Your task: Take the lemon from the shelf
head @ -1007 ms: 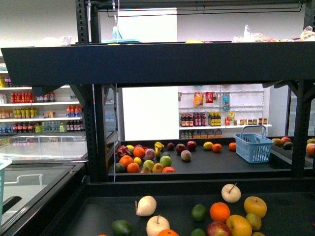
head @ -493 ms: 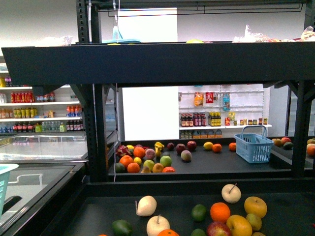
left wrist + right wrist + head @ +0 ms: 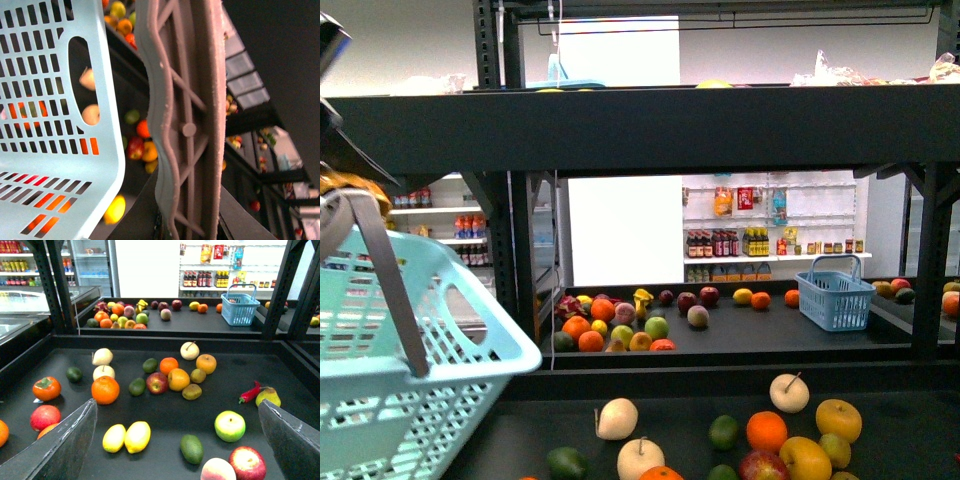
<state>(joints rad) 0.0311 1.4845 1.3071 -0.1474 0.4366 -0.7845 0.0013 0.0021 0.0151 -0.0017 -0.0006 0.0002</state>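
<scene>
Two lemons [image 3: 137,436] lie on shelf [image 3: 165,420], right gripper [image 3: 177,405] gaping empty; basket [image 3: 380,420] hides left jaws.

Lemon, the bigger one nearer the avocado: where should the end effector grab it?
Take the bigger lemon across its narrow middle, coming straight down from above. It lies flat on its long side, and tapered ends would likely slip. The smaller lemon crowds one flank, so ease a finger between them.
</scene>
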